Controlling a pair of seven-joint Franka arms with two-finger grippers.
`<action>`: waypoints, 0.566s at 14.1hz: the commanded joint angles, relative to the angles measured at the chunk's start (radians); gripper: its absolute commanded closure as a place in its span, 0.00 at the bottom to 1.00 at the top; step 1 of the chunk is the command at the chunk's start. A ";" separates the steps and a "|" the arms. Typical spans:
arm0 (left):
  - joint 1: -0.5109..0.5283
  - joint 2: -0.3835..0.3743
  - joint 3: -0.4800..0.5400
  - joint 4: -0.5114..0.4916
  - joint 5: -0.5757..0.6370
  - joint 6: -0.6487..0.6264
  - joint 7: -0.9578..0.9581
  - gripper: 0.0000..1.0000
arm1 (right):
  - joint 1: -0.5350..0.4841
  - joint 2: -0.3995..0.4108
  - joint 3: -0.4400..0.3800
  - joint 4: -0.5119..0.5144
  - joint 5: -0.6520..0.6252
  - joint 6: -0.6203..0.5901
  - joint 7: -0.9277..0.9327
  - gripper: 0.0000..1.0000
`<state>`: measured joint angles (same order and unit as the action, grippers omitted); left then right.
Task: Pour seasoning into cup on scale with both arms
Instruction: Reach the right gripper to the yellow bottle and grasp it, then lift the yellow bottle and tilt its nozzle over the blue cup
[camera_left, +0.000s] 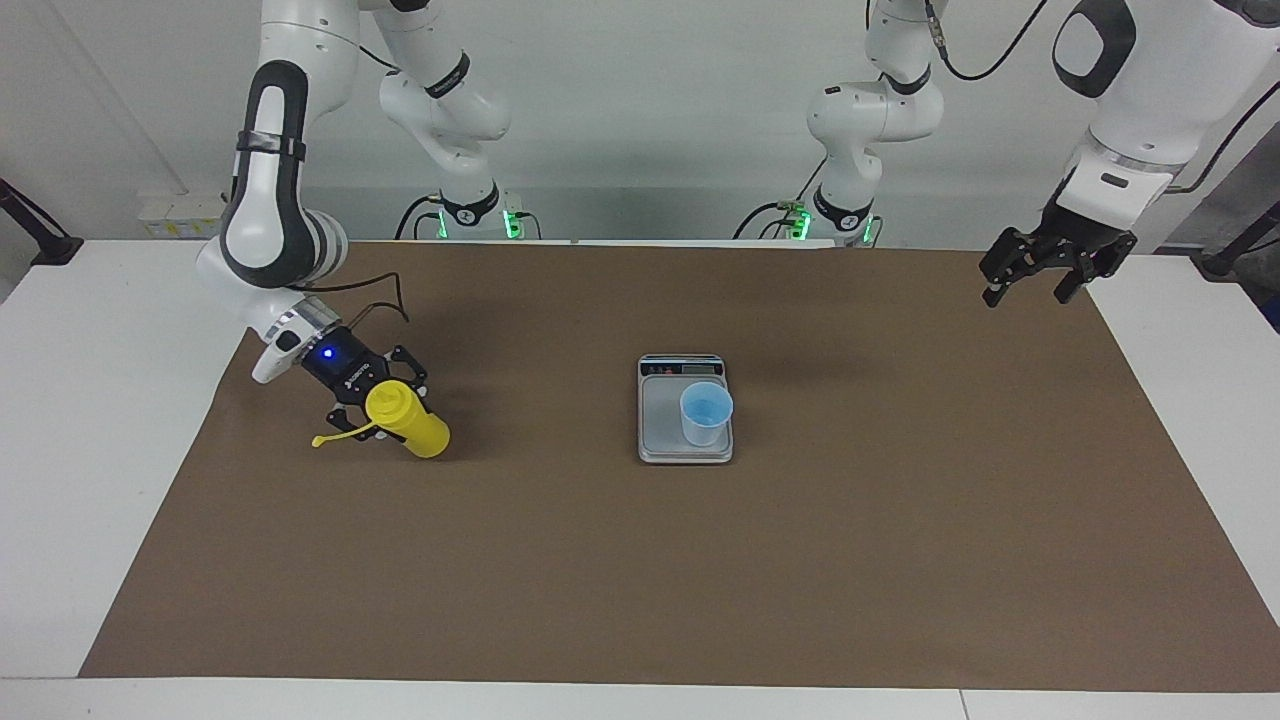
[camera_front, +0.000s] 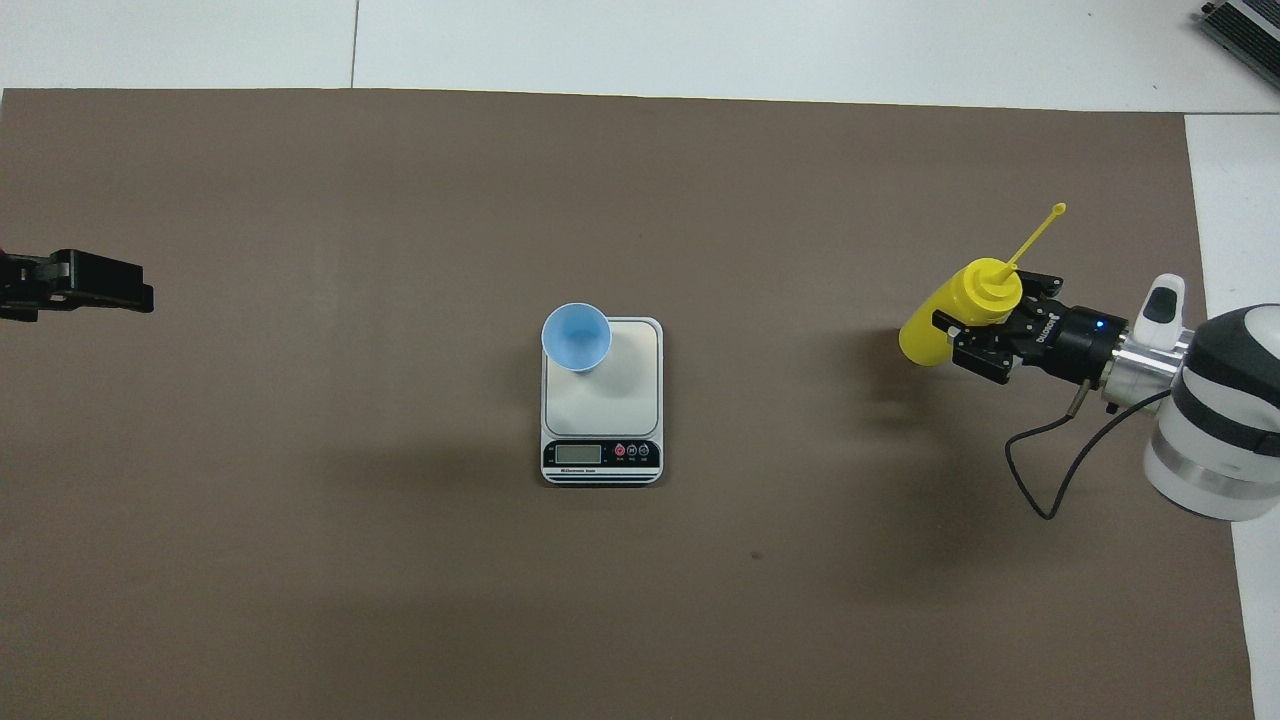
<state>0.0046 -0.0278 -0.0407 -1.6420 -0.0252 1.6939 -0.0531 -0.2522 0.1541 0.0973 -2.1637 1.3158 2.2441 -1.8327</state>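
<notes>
Over the mat, right claw (camera_left: 385, 408) grips tilted bottle (camera_left: 412, 422).

- Right gripper (camera_front: 985, 345): a short white brand mark is printed on its black body, too small to read.
- Scale (camera_front: 601, 465): small print under the display and three buttons, illegible.
- No other text visible.
</notes>
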 joint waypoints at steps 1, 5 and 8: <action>-0.012 -0.021 0.010 -0.016 -0.005 -0.007 0.012 0.00 | 0.077 -0.067 0.004 0.010 -0.134 0.099 0.140 0.64; -0.012 -0.021 0.010 -0.016 -0.005 -0.010 0.007 0.00 | 0.183 -0.068 0.005 0.082 -0.396 0.135 0.323 0.64; -0.012 -0.021 0.013 -0.016 -0.005 -0.011 0.006 0.00 | 0.290 -0.062 0.009 0.146 -0.625 0.164 0.630 0.63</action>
<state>0.0045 -0.0278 -0.0405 -1.6420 -0.0252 1.6934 -0.0530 -0.0102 0.0908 0.1037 -2.0623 0.8070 2.3818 -1.3693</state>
